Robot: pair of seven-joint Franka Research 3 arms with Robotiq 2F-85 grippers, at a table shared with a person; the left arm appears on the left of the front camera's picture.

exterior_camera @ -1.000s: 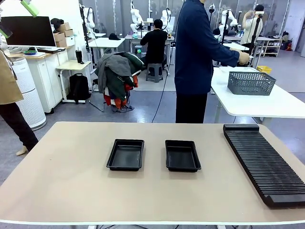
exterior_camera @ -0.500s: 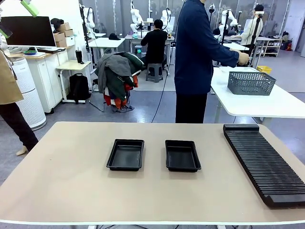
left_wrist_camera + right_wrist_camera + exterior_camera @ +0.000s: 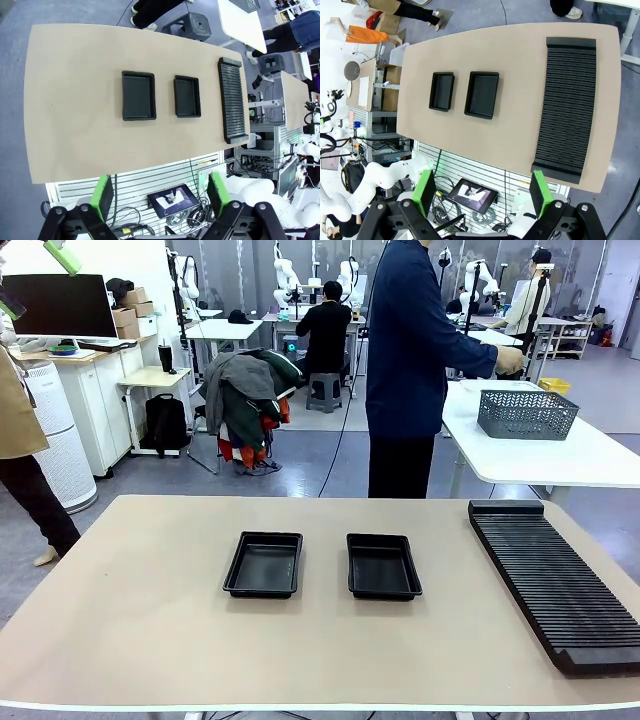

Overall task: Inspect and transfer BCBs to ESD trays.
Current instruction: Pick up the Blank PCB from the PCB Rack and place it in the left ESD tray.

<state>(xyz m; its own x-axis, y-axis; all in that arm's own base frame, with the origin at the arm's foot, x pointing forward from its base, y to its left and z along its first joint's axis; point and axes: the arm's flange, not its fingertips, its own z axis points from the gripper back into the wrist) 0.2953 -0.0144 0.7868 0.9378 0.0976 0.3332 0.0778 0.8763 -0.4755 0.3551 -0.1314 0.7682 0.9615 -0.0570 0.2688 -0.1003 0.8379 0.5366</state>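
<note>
Near the middle of the beige table (image 3: 150,620), two ESD trays (image 3: 264,564) side by side and a little apart, the right-hand one (image 3: 383,565) like its neighbour showing a bare black floor. Well apart at the table's right end, a long ribbed black rack (image 3: 555,585). High above the near edge, left gripper (image 3: 160,197) with green pads (image 3: 104,194) spread wide, pinching nothing. Equally high, right gripper (image 3: 482,192), jaws spread, nothing between them. Beyond the far edge, a person (image 3: 410,370) in dark blue turned aside, one hand (image 3: 510,360) out over a neighbouring white table (image 3: 560,455), near a grey basket (image 3: 527,412).
</note>
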